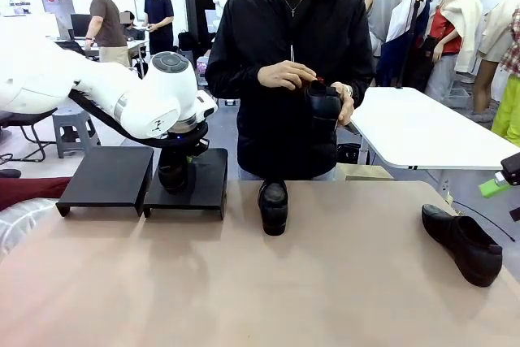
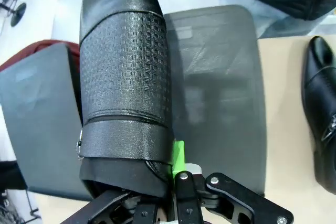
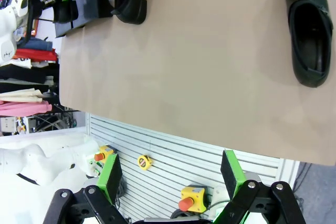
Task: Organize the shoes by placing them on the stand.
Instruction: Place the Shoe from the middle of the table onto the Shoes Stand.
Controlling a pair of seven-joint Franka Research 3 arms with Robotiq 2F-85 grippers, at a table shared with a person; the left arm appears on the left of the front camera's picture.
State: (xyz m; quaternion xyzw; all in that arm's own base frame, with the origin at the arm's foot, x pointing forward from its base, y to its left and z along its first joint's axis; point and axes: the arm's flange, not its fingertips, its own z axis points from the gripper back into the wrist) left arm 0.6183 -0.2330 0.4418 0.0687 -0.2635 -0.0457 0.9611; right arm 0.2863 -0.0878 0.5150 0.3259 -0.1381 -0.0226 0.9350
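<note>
My left gripper (image 1: 180, 156) is shut on the heel rim of a black textured shoe (image 2: 126, 93), one green pad (image 2: 178, 157) outside the collar. The shoe (image 1: 171, 178) stands over the right platform (image 1: 203, 187) of the low black stand, beside the left platform (image 1: 106, 176). A chunky loafer (image 1: 273, 205) sits on the table just right of the stand. A slim dress shoe (image 1: 463, 243) lies at the table's right, also seen in the right wrist view (image 3: 310, 30). The person holds another black shoe (image 1: 323, 103) in both hands. My right gripper (image 3: 172, 177) is open off the table's right edge.
The person stands at the far edge behind the loafer. Bare tan tabletop (image 1: 325, 290) spreads across the front and middle. A white table (image 1: 431, 127) stands behind at the right. The left platform's top (image 2: 42, 124) is bare.
</note>
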